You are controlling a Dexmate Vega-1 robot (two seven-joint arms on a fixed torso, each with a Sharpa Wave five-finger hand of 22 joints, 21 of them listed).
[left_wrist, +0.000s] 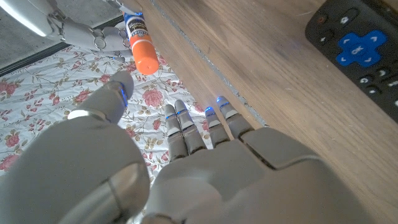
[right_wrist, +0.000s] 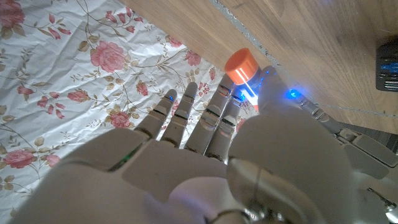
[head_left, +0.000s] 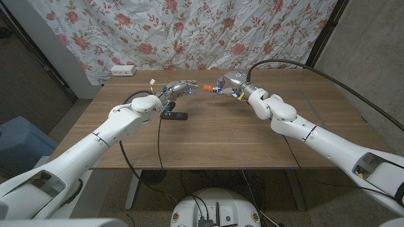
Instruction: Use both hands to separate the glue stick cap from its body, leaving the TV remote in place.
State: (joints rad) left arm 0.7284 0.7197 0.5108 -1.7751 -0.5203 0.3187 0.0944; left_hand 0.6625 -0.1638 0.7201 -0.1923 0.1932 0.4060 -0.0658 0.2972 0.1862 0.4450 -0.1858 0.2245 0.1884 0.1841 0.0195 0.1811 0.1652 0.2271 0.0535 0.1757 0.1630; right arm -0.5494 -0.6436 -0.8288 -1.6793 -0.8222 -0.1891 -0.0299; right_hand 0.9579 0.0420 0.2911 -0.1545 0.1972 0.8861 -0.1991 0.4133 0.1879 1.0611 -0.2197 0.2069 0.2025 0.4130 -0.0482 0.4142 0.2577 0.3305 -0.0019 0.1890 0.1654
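In the head view both arms reach toward the upper middle of the frame, above the far part of the wooden counter point(head_left: 214, 135). The right robot hand point(head_left: 228, 84) holds the glue stick point(head_left: 210, 89) up in the air, with its orange cap point(head_left: 206, 88) pointing toward the left robot hand point(head_left: 180, 89). The left robot hand is just beside the cap, its fingers apart and holding nothing; whether a fingertip touches the cap cannot be told.

In the left wrist view the glue stick point(left_wrist: 139, 40) shows in the upper left of the frame, its white labelled body gripped by the right robot hand point(left_wrist: 74, 31) and its orange cap point(left_wrist: 147, 60) still on. The left robot hand point(left_wrist: 186, 162) fills the lower part of that frame, fingers spread, one fingertip point(left_wrist: 122, 84) close under the cap.

In the right wrist view the orange cap point(right_wrist: 240, 66) stands out past the right robot hand point(right_wrist: 205, 155), upper middle of the frame.

The TV remote point(head_left: 174, 115) lies on the counter, left of centre in the head view, below the left robot hand. Its black face and blue buttons show at the upper right of the left wrist view point(left_wrist: 360, 46).

A flowered cloth point(head_left: 208, 31) hangs behind the counter, and a white power strip point(head_left: 122, 70) sits at the upper left.
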